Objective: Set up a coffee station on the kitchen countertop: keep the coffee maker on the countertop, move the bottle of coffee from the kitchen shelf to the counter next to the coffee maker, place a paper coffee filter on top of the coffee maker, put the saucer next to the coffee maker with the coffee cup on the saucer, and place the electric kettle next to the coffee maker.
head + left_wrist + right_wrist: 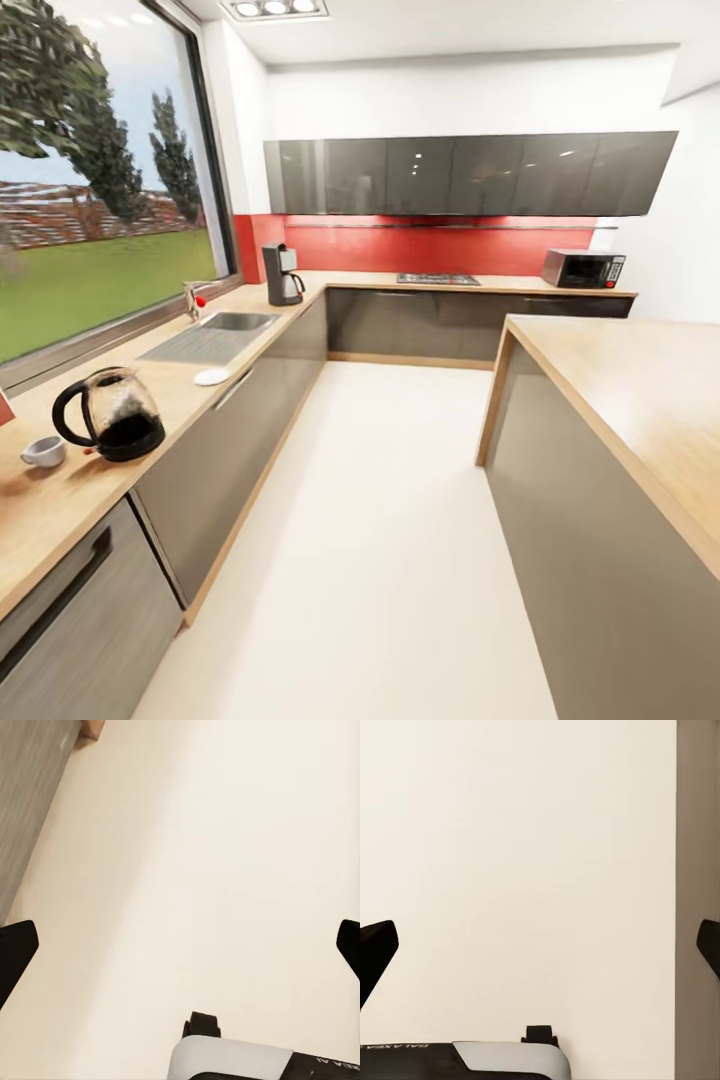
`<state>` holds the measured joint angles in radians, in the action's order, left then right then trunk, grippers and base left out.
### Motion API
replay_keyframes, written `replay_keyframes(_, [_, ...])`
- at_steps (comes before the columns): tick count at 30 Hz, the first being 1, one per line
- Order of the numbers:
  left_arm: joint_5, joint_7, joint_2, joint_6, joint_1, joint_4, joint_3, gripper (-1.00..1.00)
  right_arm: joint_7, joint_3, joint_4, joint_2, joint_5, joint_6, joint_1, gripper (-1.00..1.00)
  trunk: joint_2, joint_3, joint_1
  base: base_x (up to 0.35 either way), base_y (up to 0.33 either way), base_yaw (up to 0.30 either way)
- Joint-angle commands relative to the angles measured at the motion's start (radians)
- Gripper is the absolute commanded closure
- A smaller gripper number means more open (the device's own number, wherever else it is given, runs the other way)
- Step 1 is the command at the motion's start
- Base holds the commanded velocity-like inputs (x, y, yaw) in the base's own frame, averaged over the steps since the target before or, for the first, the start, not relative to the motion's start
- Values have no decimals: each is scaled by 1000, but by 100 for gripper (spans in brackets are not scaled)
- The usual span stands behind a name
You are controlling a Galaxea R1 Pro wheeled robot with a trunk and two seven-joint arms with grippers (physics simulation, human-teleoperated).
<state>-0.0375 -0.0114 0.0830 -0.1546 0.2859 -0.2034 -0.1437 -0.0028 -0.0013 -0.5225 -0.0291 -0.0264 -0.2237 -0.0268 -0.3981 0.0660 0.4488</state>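
With both the left gripper [180,945] and right gripper [540,945] wide and empty over the floor, the robot seems in transit; the kettle [112,414], cup [43,451] and saucer [211,377] sit on the countertop [60,500] well short of the coffee maker [281,274], so next comes approaching and grasping one.

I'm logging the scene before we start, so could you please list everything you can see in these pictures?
Countertop: one, light wood, L-shaped, running under the window and along the back wall.
Coffee maker: one, black, at the countertop's far corner.
Kettle: one, dark glass with black handle, on the near countertop.
Cup: one, white, beside the kettle, apart from it.
Saucer: one, white, by the countertop's edge near the sink.
Sink: one, steel, inset below the window, tap behind.
Microwave: one, dark, far right of the back counter.
Hob: one, dark, on the back counter.
Island: one, wood top, at right.
Left tool: black fingers spread, over pale floor.
Right tool: black fingers spread, over pale floor.
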Motion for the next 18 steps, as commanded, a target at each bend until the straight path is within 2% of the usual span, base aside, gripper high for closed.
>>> replay_keyframes(1, [-4, -1, 0, -3, 1, 1, 0, -100, 0, 0, 0, 0, -3, -3, -1, -100, -2, 2, 1, 336, -85, 0])
replay_keyframes(18, [-4, -1, 0, -3, 1, 1, 0, -100, 0, 1, 1, 0, -3, -3, -1, -100, -2, 2, 1, 336, -85, 6])
